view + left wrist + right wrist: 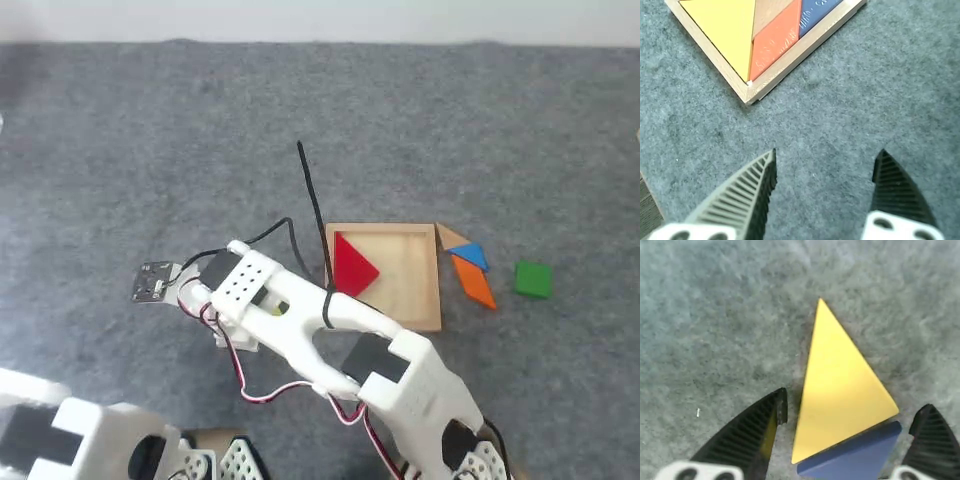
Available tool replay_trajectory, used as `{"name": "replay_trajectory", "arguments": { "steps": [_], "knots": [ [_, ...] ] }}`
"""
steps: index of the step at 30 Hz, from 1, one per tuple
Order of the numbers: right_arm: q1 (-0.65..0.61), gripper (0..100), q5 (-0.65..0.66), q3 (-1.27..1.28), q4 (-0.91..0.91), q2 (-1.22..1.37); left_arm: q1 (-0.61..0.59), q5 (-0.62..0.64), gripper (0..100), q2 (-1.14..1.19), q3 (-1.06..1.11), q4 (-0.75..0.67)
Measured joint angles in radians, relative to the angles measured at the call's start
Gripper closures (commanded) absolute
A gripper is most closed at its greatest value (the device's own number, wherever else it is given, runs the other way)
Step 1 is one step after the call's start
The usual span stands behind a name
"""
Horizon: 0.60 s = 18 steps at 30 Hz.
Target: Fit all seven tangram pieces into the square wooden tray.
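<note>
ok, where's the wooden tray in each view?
High view: wooden tray, right of centre, red triangle inside.
Left wrist view: a tray corner beyond the left end effector, holding a yellow piece and an orange piece; possibly another tray.
Right wrist view: loose yellow triangle on the grey mat.
Shared landmark: the grey mat.

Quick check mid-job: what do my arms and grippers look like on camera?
The arm across the middle of the high view is a white shell with black motor blocks. It carries a plate dotted with holes, a red-and-white wire bundle and a thin black cable. The left gripper and right gripper each have two dark pointed fingers, both ribbed, on white bases.
</note>
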Motion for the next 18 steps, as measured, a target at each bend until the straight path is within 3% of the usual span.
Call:
{"name": "replay_trajectory", "arguments": {
  "steps": [7,18],
  "knots": [
    [0.0,69.7,0.002,-0.021,0.0,0.043,0.0,0.0,69,0.0,0.0,0.0],
    [0.0,69.0,0.002,-0.021,0.002,0.043,0.0,0.0,69,0.0,0.0,0.0]
  ]
}}
